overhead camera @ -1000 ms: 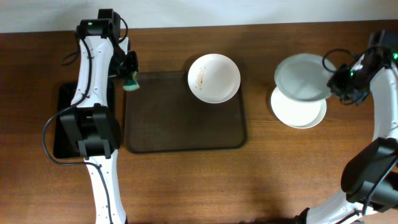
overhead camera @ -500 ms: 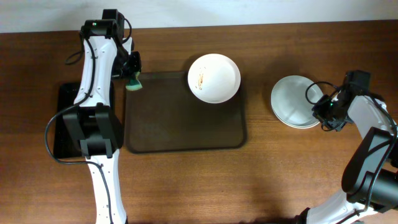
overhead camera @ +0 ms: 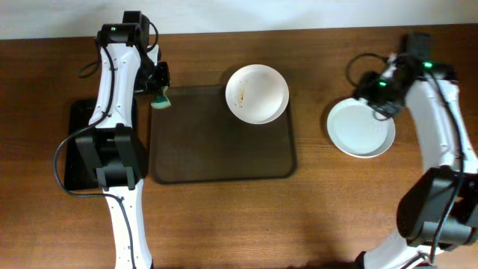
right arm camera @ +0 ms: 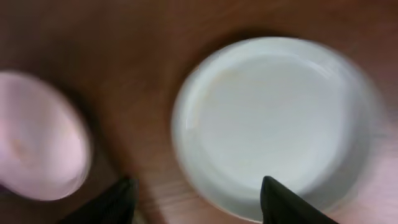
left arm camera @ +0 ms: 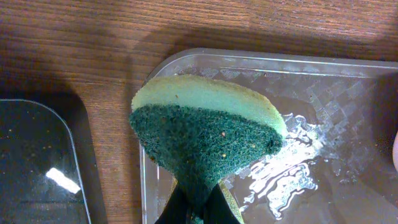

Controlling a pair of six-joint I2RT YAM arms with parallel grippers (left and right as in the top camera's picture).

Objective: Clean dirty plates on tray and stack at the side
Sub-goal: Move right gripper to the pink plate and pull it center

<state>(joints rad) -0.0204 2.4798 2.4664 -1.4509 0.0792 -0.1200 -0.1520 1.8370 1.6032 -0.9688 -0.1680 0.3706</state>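
Observation:
One white plate (overhead camera: 258,93) with brown streaks lies on the far right corner of the brown tray (overhead camera: 224,149). Right of the tray, white plates (overhead camera: 361,128) sit stacked on the table. My right gripper (overhead camera: 373,97) hovers over the stack's far edge, open with nothing in it. In the blurred right wrist view, the stacked plates (right arm camera: 280,118) lie below the spread fingers (right arm camera: 286,202), and the tray's plate (right arm camera: 40,134) is at the left. My left gripper (overhead camera: 159,93) is shut on a green sponge (left arm camera: 205,134) above the tray's far left corner (left arm camera: 249,59).
A smaller black tray (overhead camera: 77,119) lies left of the brown tray, partly under my left arm, and shows in the left wrist view as the black tray (left arm camera: 37,162). The wall edge runs along the back of the table.
My right gripper set the raised plate down on the stack, opened, and moved back toward the far side. The left arm shifted slightly a second ago, then stayed still.

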